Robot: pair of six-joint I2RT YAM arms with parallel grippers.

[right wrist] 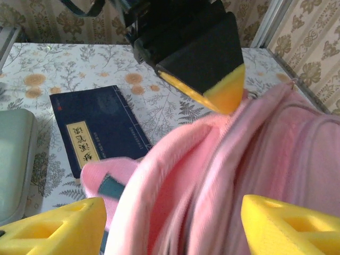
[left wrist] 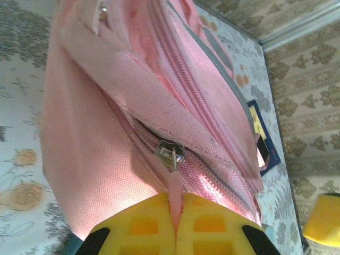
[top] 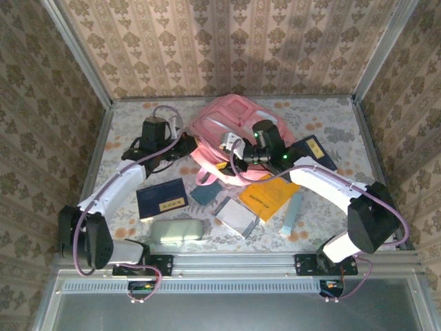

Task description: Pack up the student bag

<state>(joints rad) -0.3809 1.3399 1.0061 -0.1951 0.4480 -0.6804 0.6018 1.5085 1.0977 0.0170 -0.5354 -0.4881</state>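
Left jaws pinched shut on the pink zip pull [left wrist: 174,191] at bottom centre of the left wrist view, right jaws spread wide with fabric of the student bag [top: 226,116] between them, the bag lying upper centre on the counter [top: 331,121].

- The student bag [top: 224,124] lies at my twelve o'clock, on the far middle of the table [top: 337,124].
- A book [top: 162,198] lies at the bag's seven o'clock, and a case [top: 176,231] lies nearer me.
- A second book [top: 267,196] lies at the bag's five o'clock.
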